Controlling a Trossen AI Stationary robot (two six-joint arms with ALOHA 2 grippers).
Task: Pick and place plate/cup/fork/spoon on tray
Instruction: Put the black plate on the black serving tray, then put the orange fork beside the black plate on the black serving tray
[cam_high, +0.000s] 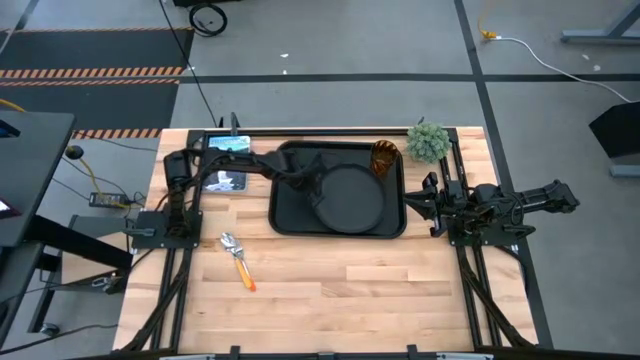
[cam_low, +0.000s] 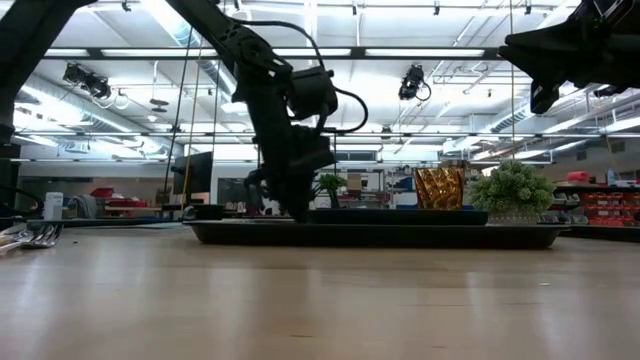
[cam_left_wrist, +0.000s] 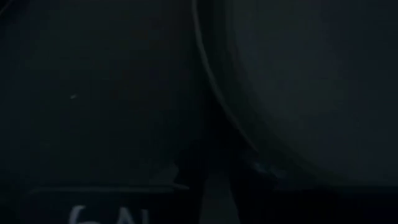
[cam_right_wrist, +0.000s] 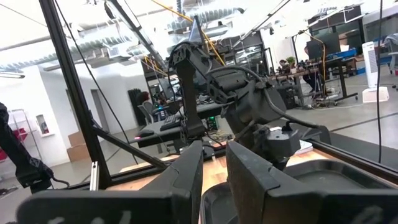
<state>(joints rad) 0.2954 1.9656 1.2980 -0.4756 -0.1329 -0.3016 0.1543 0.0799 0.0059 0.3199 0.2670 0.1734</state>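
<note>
On the left of the tabletop (cam_high: 330, 290), the fork (cam_high: 232, 245) and spoon (cam_high: 243, 272) lay beside each other, well apart from the tray (cam_high: 283, 222), so both were judged still to be placed. The left end effector (cam_high: 310, 192) hung low at the plate's (cam_high: 352, 195) left rim, inside the tray; whether its fingers gripped could not be told. The cup (cam_high: 385, 158) stood in the tray's far right corner. The right end effector (cam_high: 432, 200) waited beside the tray, fingers narrowly parted.
</note>
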